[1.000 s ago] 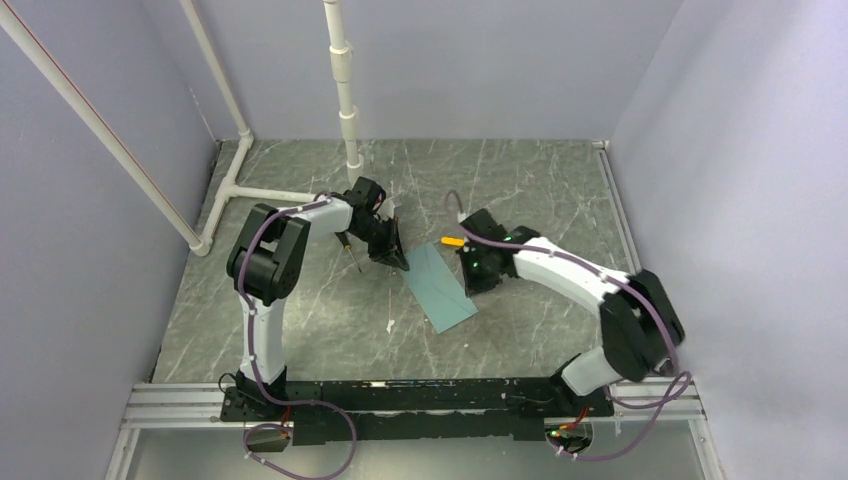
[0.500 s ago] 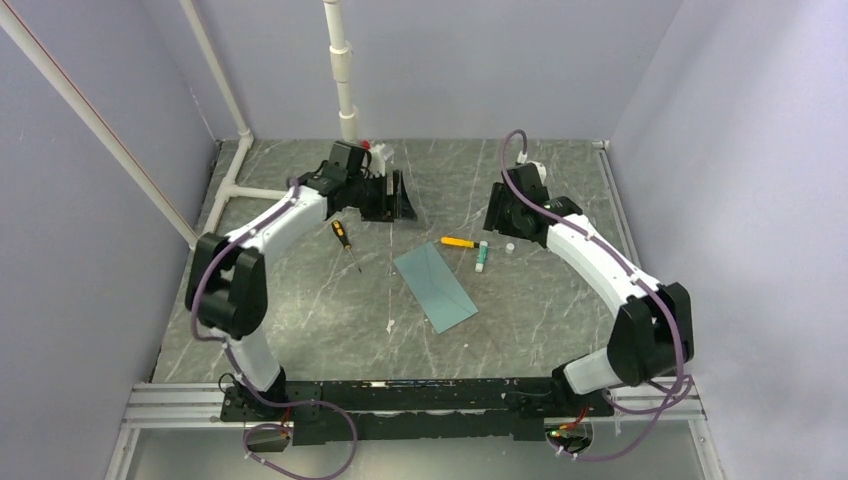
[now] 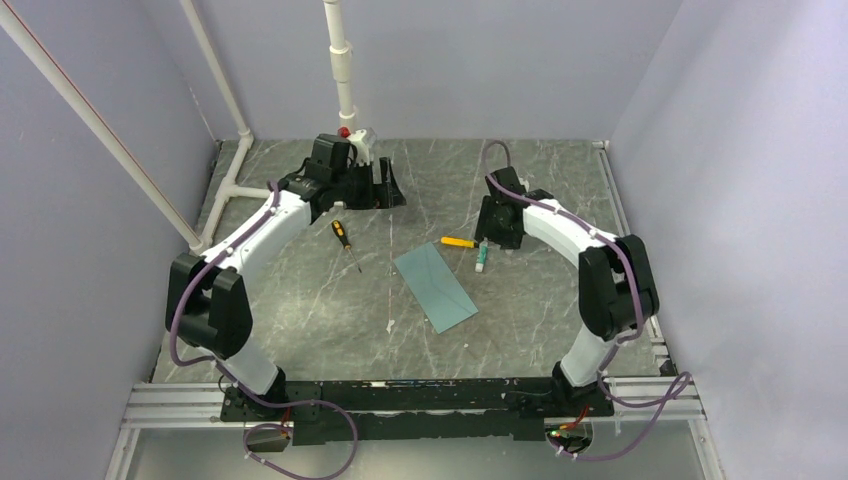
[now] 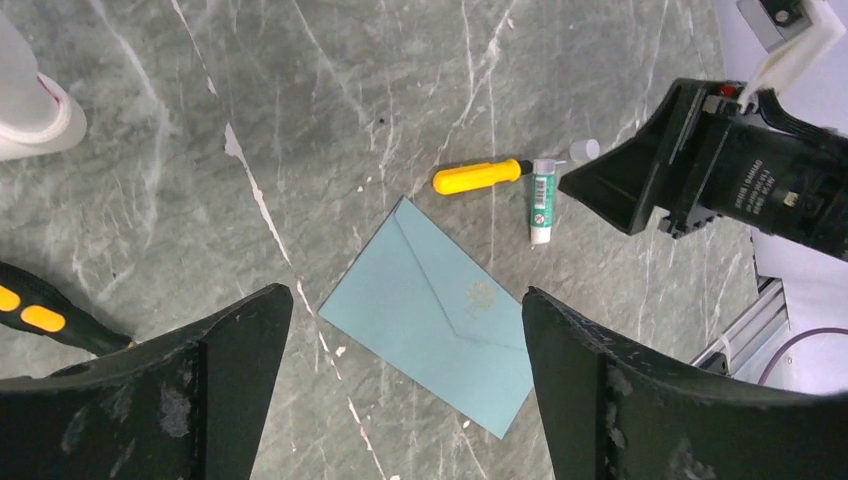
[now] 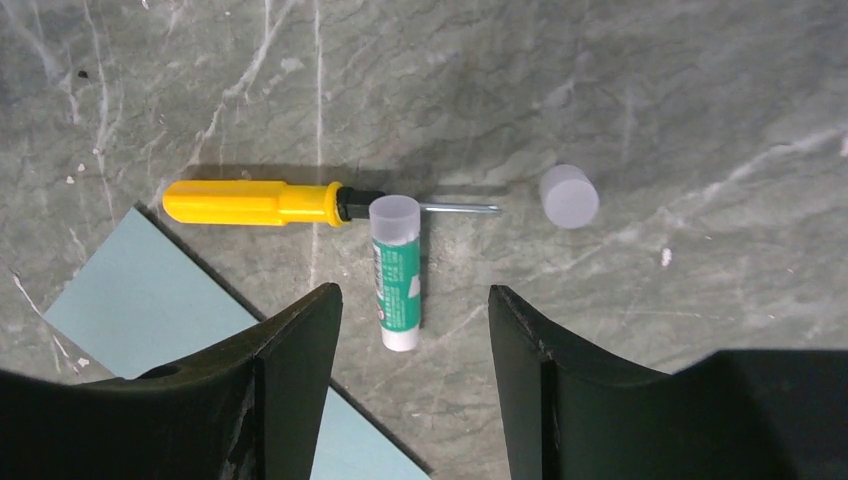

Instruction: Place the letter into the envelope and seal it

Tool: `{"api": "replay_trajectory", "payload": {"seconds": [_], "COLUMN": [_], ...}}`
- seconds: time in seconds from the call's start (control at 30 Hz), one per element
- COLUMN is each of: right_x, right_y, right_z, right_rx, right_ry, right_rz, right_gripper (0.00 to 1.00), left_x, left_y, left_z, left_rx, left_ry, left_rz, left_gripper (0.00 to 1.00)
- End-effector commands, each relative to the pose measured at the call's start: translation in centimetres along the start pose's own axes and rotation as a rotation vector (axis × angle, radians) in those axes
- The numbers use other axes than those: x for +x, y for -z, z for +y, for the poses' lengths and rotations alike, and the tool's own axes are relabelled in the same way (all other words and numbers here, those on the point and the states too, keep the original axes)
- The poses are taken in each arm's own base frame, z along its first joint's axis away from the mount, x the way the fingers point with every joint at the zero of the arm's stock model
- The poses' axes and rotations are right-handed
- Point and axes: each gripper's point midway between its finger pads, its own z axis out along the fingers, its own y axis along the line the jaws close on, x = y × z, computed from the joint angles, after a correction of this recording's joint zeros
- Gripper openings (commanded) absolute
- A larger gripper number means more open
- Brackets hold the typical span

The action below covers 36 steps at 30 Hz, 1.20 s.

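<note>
The teal envelope (image 3: 435, 290) lies flat in the middle of the table with its flap folded down, also seen in the left wrist view (image 4: 430, 310) and the right wrist view (image 5: 140, 300). The letter is out of view. My left gripper (image 3: 388, 192) hangs high at the back left, open and empty (image 4: 405, 292), looking down on the envelope from a distance. My right gripper (image 3: 490, 238) is open and empty (image 5: 413, 290), hovering just over a green glue stick (image 5: 397, 275) to the right of the envelope.
The glue stick (image 3: 482, 258) lies next to a yellow screwdriver (image 3: 458, 242); its loose cap (image 5: 569, 196) sits nearby. A black-and-yellow screwdriver (image 3: 345, 240) lies left of the envelope. A white pipe (image 3: 345, 90) stands at the back, close to the left gripper.
Both grippers were shut at the envelope's edges; both have opened and pulled away. The left arm swung to the back left; the right arm lifted back, then settled over the glue stick.
</note>
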Motion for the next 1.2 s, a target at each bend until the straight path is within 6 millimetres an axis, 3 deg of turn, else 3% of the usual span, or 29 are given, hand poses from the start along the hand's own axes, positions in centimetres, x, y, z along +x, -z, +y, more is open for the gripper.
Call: {"api": "replay_trajectory", "payload": {"seconds": [0.0, 0.17, 0.47, 0.6, 0.8, 0.93, 1.07, 1.17], "right_x": [-0.6, -0.1, 1.8, 0.8, -2.2, -4.3, -5.2, -5.4], "right_y": [-0.5, -2.1, -3.7, -2.5, 3.0, 9.2, 17.0, 21.5], "right_z": [1.5, 1.5, 1.8, 2.6, 5.5, 9.8, 14.4, 16.1], "right_rx": [-0.040, -0.028, -0.045, -0.093, -0.288, -0.586, -0.977, -1.177], "right_ry": [-0.003, 0.022, 0.036, 0.017, 0.047, 0.115, 0.171, 0.182], "right_rz": [0.020, 0.053, 0.133, 0.081, -0.046, -0.170, -0.288, -0.326], "right_gripper": [0.59, 0.56, 0.39, 0.13, 0.07, 0.07, 0.09, 0.10], "left_x": [0.5, 1.1, 1.2, 1.5, 1.0, 0.1, -0.7, -1.7], "left_y": [-0.3, -0.7, -0.8, -0.7, 0.0, 1.3, 3.5, 5.1], "left_z": [-0.1, -0.2, -0.2, -0.7, -3.5, -7.1, -10.8, -12.9], "left_rx": [0.024, 0.047, 0.048, 0.074, 0.225, 0.424, 0.644, 0.780], "left_ry": [0.012, 0.030, 0.050, 0.055, 0.035, 0.001, -0.034, -0.066], "left_rz": [0.013, 0.037, 0.046, 0.057, 0.064, 0.062, 0.055, 0.001], "left_gripper": [0.89, 0.85, 0.84, 0.84, 0.85, 0.85, 0.84, 0.83]}}
